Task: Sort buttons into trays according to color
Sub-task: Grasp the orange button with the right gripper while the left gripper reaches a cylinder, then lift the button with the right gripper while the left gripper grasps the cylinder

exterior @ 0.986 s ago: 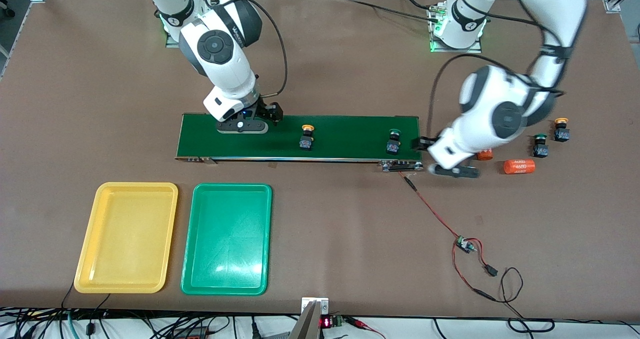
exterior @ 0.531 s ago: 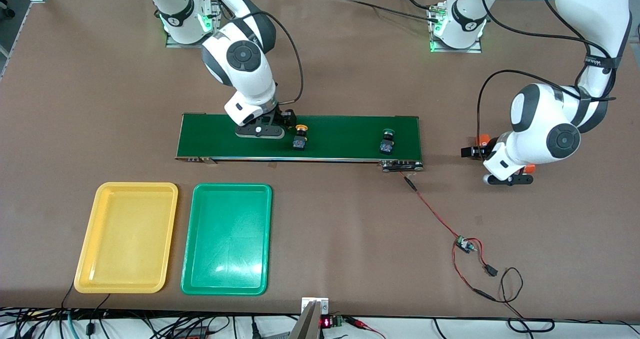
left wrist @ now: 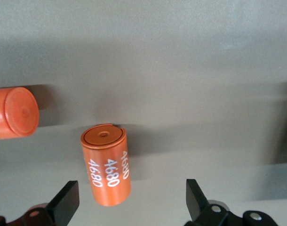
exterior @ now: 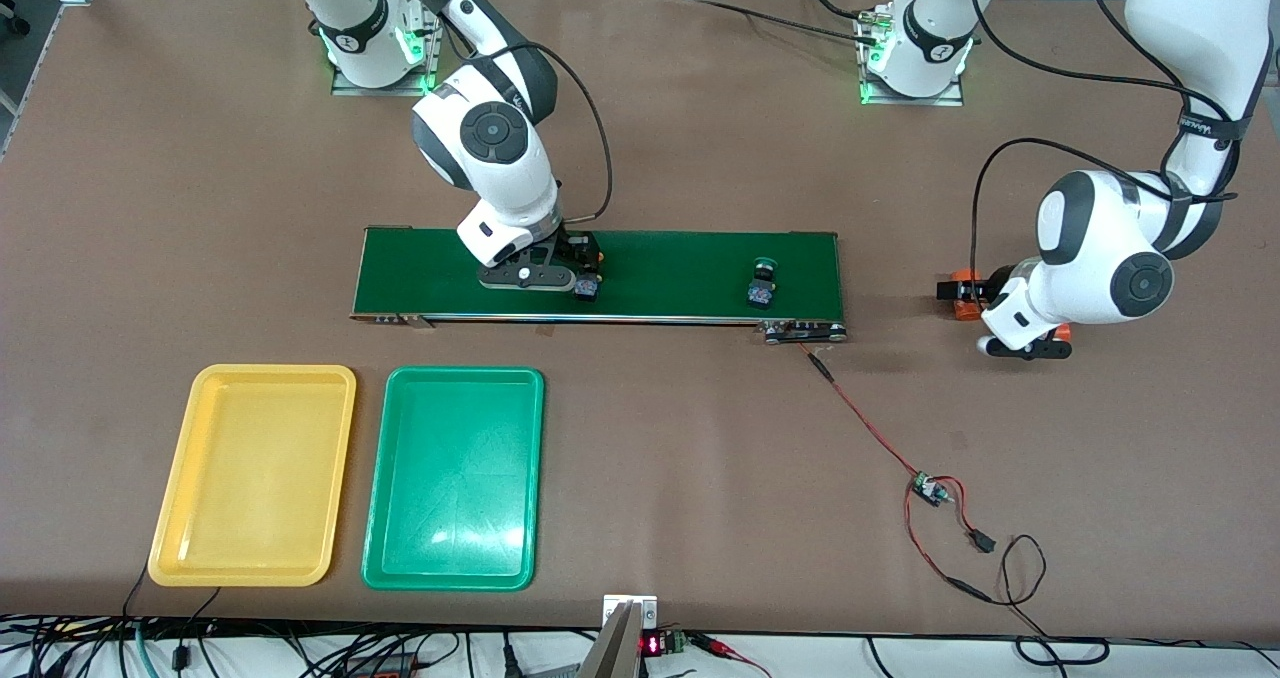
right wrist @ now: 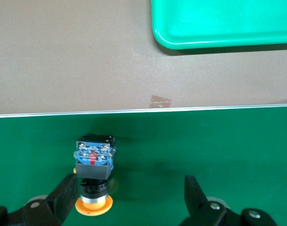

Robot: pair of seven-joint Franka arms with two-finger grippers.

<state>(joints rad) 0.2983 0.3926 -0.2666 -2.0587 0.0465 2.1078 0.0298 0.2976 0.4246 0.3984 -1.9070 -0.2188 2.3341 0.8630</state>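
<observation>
A yellow-capped button [right wrist: 93, 168] lies on its side on the dark-green belt [right wrist: 214, 141]. My right gripper [right wrist: 129, 200] hangs open low over it, the cap close to one finger [right wrist: 68, 193]. In the front view this button [exterior: 588, 286] peeks out beside the right gripper [exterior: 535, 280]. A green-capped button [exterior: 763, 283] lies on the belt toward the left arm's end. The yellow tray [exterior: 170, 518] and the green tray [exterior: 385, 538] lie nearer the front camera. My left gripper [exterior: 1025, 348] is open above an orange cylinder [left wrist: 106, 165] marked 4680.
A second orange cylinder [left wrist: 14, 113] lies beside the first. Off the belt's end [exterior: 805, 333] a red wire runs to a small circuit board [exterior: 930, 488] with loose cables. A corner of the green tray [right wrist: 223, 23] shows in the right wrist view.
My right gripper slid along the belt to the yellow button. Both buttons drifted toward the right arm's end. My left arm swung away from the belt end to the orange cylinders.
</observation>
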